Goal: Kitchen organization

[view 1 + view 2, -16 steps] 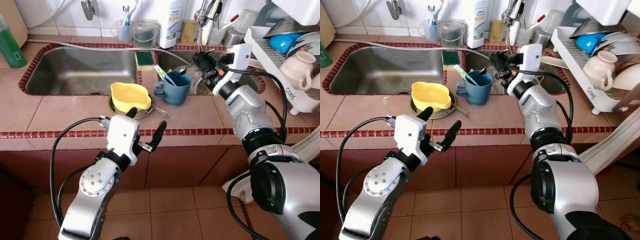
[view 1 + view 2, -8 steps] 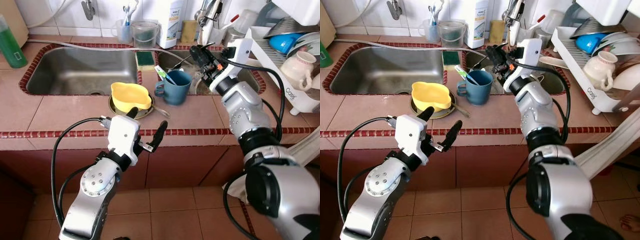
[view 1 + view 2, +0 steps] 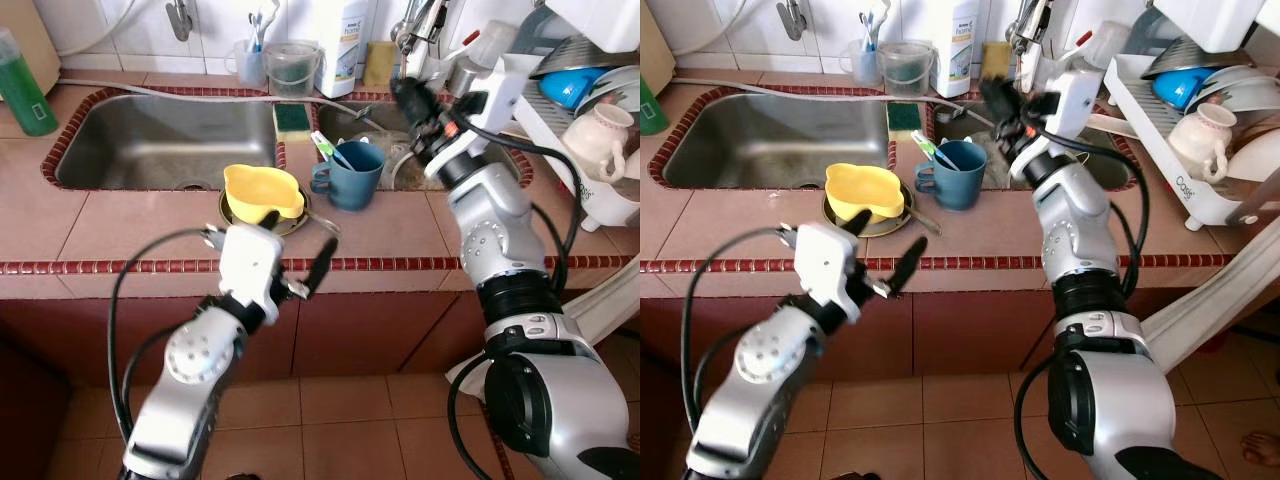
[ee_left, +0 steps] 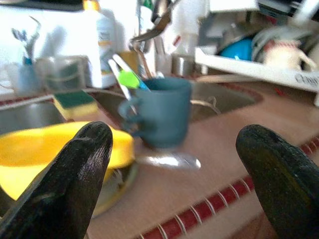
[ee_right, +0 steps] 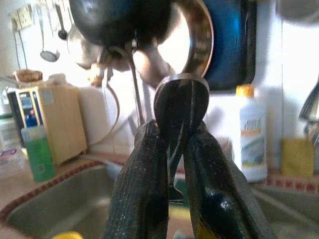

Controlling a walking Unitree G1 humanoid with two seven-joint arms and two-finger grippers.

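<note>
Right wrist view: right gripper jaws clenched on spoon; left gripper jaws released before blue mug.

Left end effector motion-blurred.

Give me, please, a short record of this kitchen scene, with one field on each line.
Place: tiled counter with a double sink
Right gripper: raised above the right basin, shut on a spoon
Left gripper: open, at the counter edge, holding nothing
In front of left gripper: yellow bowl on a plate
Beside the bowl: blue mug with utensils inside
Robot's right: dish rack with dishes
</note>
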